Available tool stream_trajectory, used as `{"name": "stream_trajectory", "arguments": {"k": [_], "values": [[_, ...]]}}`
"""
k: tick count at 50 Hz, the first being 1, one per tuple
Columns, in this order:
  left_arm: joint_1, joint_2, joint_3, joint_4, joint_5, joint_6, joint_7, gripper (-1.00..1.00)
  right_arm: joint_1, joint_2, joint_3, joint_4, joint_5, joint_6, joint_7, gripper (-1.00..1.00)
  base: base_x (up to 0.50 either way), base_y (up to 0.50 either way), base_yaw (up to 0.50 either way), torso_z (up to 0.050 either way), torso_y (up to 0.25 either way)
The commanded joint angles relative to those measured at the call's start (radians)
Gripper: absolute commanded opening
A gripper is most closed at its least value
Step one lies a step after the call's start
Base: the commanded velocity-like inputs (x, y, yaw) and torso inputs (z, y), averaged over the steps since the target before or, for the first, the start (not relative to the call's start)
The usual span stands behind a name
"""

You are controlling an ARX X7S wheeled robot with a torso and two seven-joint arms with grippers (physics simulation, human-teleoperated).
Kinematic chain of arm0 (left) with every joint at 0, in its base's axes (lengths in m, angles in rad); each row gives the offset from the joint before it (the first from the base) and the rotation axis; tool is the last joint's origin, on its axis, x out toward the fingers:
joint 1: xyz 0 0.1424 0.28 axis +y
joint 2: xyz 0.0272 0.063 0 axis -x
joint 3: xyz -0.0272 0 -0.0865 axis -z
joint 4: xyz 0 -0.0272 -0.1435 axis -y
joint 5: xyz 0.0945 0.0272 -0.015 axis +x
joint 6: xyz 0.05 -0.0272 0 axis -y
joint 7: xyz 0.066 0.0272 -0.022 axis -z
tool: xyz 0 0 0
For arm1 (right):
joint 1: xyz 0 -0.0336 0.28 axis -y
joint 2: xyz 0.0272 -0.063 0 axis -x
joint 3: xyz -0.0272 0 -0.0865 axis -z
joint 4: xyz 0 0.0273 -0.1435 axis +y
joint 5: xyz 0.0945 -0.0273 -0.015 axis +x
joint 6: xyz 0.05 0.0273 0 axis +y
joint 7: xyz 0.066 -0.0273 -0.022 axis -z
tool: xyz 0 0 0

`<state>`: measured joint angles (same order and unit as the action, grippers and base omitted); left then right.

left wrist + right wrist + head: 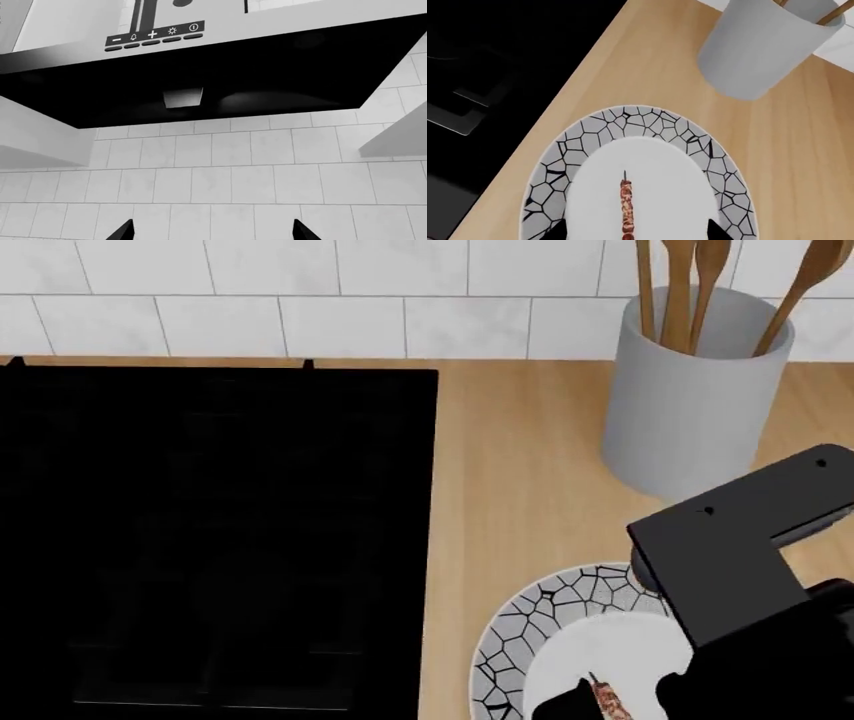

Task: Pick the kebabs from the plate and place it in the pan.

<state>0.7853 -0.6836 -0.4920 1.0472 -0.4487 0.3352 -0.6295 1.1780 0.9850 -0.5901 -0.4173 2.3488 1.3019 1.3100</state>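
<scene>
The kebabs (626,210), a thin skewer of reddish-brown meat chunks, lie in the middle of the white plate (627,117) with the black crackle rim. My right gripper (635,235) is open well above the plate, one dark fingertip on each side of the skewer, not touching it. From the head view, the plate (534,615) sits at the counter's lower right, and the kebabs (609,700) show between the right gripper's (614,705) fingers. My left gripper (213,234) is open and empty, facing the tiled wall. The pan is out of view.
A black cooktop (214,540) fills the left of the wooden counter. A pale grey utensil holder (687,410) with wooden spoons (681,280) stands behind the plate by the tiled wall. A range hood (200,75) hangs in front of the left wrist camera.
</scene>
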Motion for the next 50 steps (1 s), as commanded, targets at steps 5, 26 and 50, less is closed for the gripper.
{"name": "stream_trajectory", "arguments": {"k": [5, 26, 50], "values": [[0.000, 0.002, 0.006, 0.000, 0.007, 0.002, -0.003, 1.00, -0.007, -0.039, -0.081, 0.041, -0.040, 0.062, -0.019, 1.00, 0.00, 0.00, 0.00, 0.000, 0.000], [0.000, -0.036, 0.029, 0.000, 0.024, -0.001, -0.051, 1.00, -0.053, -0.073, -0.057, 0.087, -0.162, 0.097, -0.120, 1.00, 0.00, 0.00, 0.00, 0.000, 0.000], [0.000, 0.058, -0.036, 0.000, -0.033, -0.009, 0.058, 1.00, -0.089, -0.100, -0.065, 0.125, -0.269, 0.109, -0.200, 1.00, 0.00, 0.00, 0.00, 0.000, 0.000]]}}
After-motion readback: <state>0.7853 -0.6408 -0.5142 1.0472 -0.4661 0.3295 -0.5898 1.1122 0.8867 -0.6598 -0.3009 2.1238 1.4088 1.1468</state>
